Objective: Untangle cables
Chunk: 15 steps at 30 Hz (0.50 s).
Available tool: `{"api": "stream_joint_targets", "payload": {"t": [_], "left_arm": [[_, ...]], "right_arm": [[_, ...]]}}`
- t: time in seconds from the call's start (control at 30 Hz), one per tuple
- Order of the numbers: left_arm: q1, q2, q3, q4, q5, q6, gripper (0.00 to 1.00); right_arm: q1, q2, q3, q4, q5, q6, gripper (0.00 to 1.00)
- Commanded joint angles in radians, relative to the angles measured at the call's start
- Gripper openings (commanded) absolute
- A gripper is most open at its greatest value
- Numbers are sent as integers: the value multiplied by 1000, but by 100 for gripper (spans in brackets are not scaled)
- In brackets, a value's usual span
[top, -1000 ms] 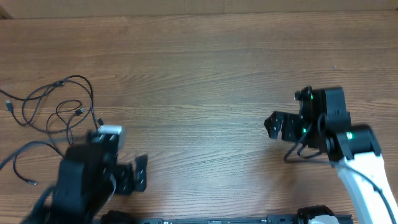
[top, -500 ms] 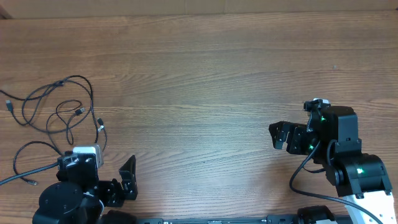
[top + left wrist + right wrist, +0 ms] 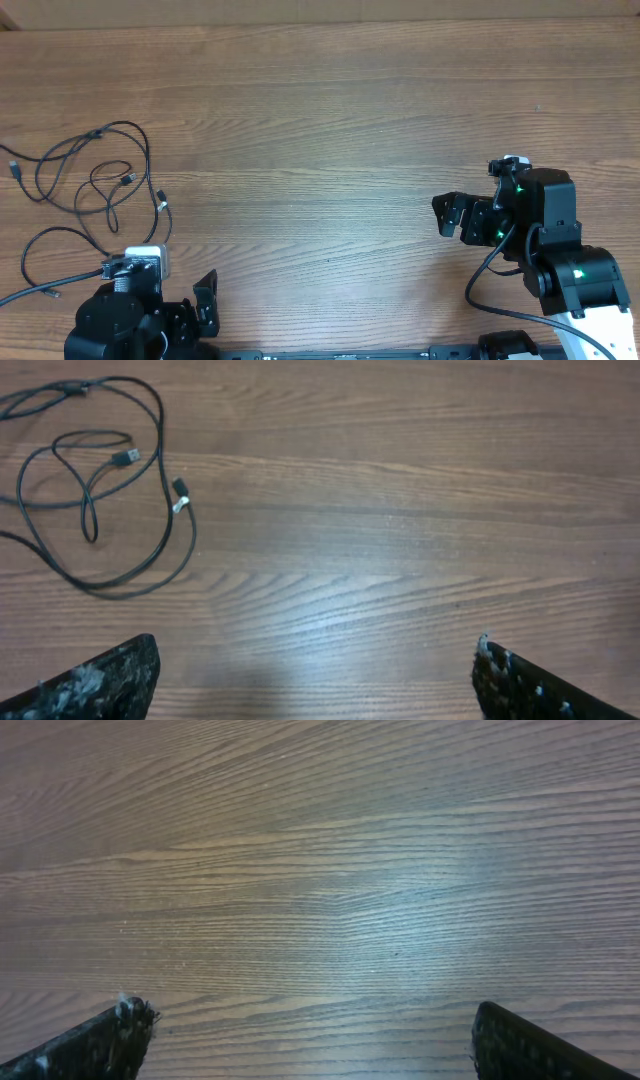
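Both wide open, empty: left pincer (image 3: 310,675), right pincer (image 3: 446,216) | cables (image 3: 95,180) sprawl on worktop (image 3: 320,110), ahead-left of left pincer, untouched | right pincer well apart | left arm nearer

The top camera looks straight down on the brown wooden counter (image 3: 330,120). The wrist cameras sit closer, and the left also sees the thin black cables (image 3: 125,457).

The left gripper (image 3: 315,685) and the right gripper (image 3: 315,1040) each show jaws spread wide with nothing between them. The left arm (image 3: 120,325) is held high; the right arm (image 3: 565,275) points its gripper leftward.
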Motion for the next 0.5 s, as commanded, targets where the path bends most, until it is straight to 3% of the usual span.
{"api": "stream_joint_targets", "payload": {"t": [0.0,0.47], "left_arm": [[-1,-3,-4,-3,-13,-10,100],[-1,-3,-4,-3,-13,-10,100]], "right_arm": [[-2,2,0,3,14,-7,100],[11,5,0,132,63,-7,100]]}}
